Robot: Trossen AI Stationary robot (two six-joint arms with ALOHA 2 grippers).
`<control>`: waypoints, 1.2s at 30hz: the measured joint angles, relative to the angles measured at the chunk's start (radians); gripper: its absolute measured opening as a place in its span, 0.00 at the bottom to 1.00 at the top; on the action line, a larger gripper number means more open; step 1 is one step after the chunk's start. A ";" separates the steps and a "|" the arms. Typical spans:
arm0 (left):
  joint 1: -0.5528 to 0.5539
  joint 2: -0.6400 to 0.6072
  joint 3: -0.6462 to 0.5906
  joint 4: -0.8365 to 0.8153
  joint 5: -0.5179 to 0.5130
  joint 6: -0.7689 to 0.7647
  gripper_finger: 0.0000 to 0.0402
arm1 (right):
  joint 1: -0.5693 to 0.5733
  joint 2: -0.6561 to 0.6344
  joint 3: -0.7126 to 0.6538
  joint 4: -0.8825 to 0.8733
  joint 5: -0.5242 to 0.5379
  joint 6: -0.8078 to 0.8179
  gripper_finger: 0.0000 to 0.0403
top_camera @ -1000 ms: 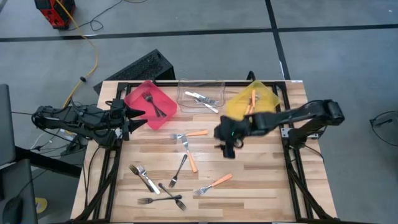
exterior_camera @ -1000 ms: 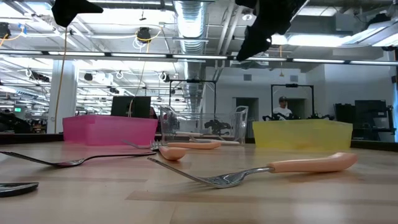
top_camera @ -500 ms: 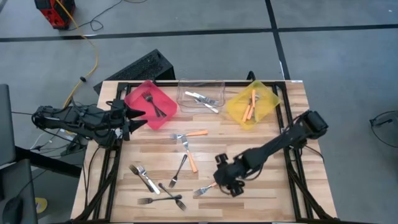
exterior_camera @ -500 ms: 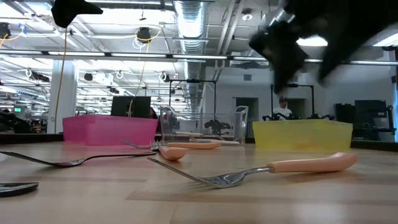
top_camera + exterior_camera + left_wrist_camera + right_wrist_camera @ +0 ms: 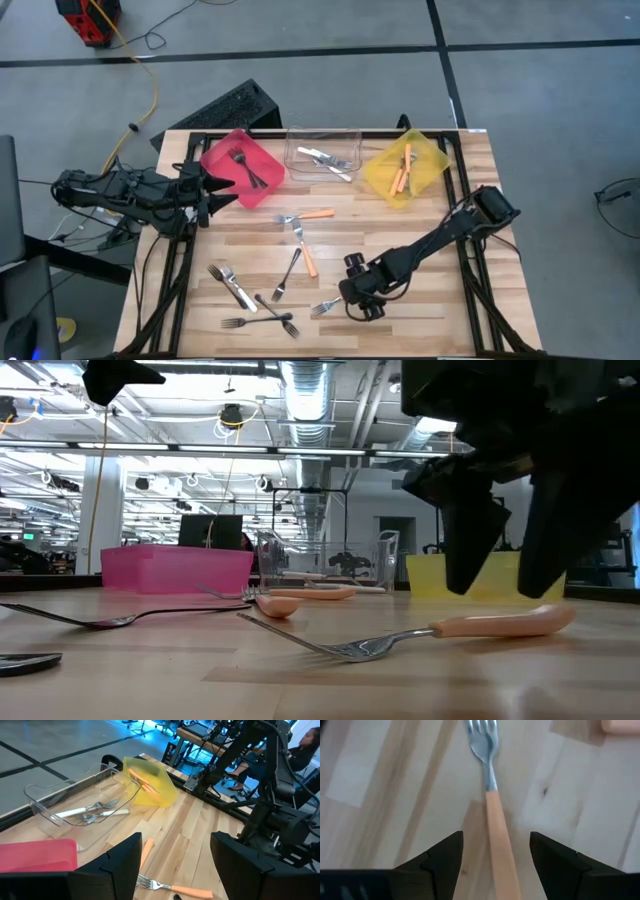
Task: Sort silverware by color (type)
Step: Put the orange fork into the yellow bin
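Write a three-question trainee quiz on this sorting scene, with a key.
1. True or false: the right gripper has its fingers open on either side of the orange-handled fork.
2. Which bin holds orange-handled forks: A red bin, B clear bin, C yellow bin?
3. Where is the left gripper?

Key:
1. True; the fork lies flat on the table.
2. C.
3. Open, at the table's left edge beside the red bin.

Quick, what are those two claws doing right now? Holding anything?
Left gripper: jaws open, empty, waiting beside the pink bin.
Right gripper: jaws open, holding nothing, straddling the orange-handled fork on the table.
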State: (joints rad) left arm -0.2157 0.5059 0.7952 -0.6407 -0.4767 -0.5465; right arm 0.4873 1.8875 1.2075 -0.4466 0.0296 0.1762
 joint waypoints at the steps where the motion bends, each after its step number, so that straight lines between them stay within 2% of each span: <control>1: 0.000 0.000 0.000 0.000 0.000 0.000 0.55 | -0.001 0.000 -0.006 0.004 0.001 0.001 0.63; 6: 0.000 0.000 0.000 0.000 0.000 0.000 0.55 | -0.005 -0.002 -0.056 0.074 0.005 0.030 0.63; 18: 0.000 0.000 0.000 0.000 0.000 0.001 0.55 | -0.005 -0.001 -0.085 0.022 0.047 0.048 0.63; 22: 0.000 0.000 0.000 0.000 -0.001 0.001 0.55 | -0.011 -0.001 -0.084 -0.017 0.062 0.084 0.54; 30: 0.000 0.000 0.000 0.000 -0.001 0.001 0.55 | -0.012 -0.004 -0.082 -0.060 0.064 0.100 0.23; 36: 0.000 0.000 0.000 0.000 -0.001 0.002 0.55 | -0.012 -0.005 -0.082 -0.093 0.063 0.187 0.22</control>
State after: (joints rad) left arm -0.2153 0.5060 0.7952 -0.6411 -0.4778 -0.5449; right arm 0.4751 1.8824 1.1255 -0.5394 0.0929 0.3635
